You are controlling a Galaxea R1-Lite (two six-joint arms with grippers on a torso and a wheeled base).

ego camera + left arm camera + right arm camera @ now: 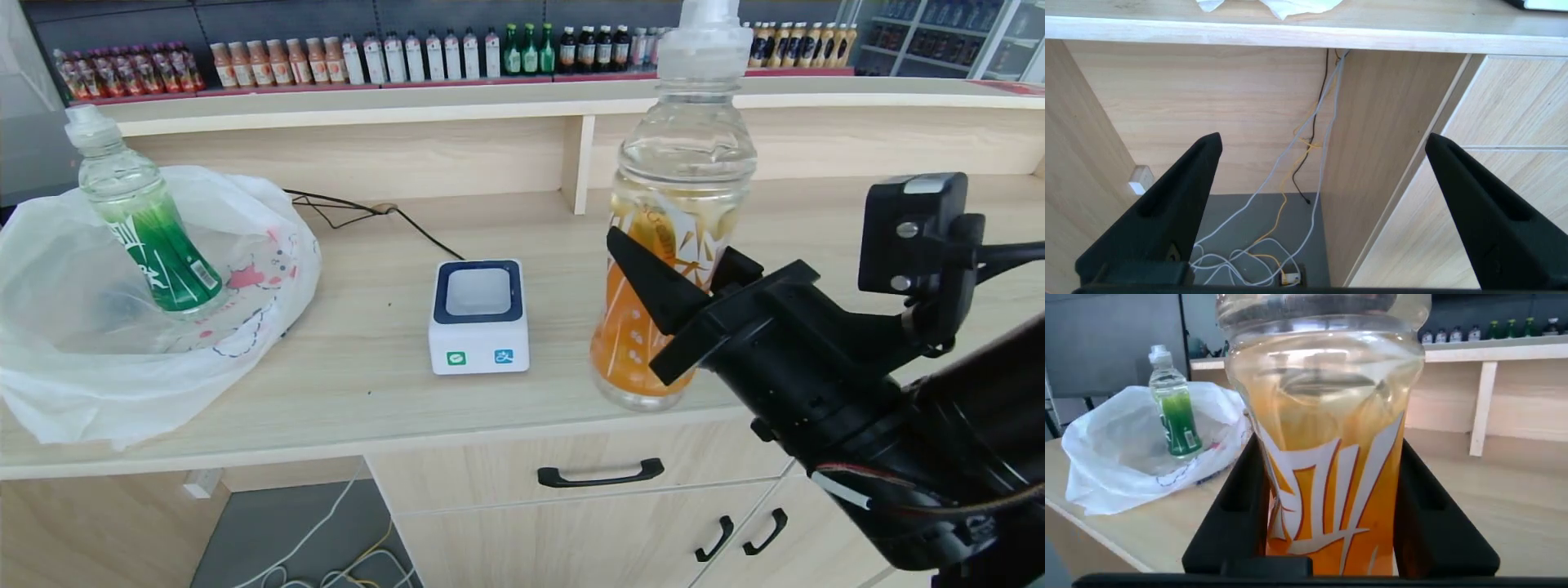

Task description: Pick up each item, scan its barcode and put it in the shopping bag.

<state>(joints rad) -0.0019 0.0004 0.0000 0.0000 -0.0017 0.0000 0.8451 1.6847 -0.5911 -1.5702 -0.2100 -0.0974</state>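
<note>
A clear bottle of orange drink (pixel 682 204) is held upright at the counter's front edge, right of the scanner (pixel 479 314). My right gripper (pixel 678 282) is shut on the orange bottle (pixel 1327 457) low on its label, one black finger (pixel 1237 506) pressed on each side. I cannot tell whether its base touches the counter. A green-labelled bottle (pixel 155 237) leans inside the white plastic shopping bag (pixel 98 359) at the far left; both also appear in the right wrist view, bottle (pixel 1176 416) and bag (pixel 1110 465). My left gripper (pixel 1319 163) hangs open below the counter.
A black cable (pixel 367 214) runs across the counter behind the scanner. A raised shelf with a divider (pixel 578 163) backs the counter. Drawers with black handles (pixel 600 475) sit under it. Loose wires (pixel 1290 204) hang in the open bay below.
</note>
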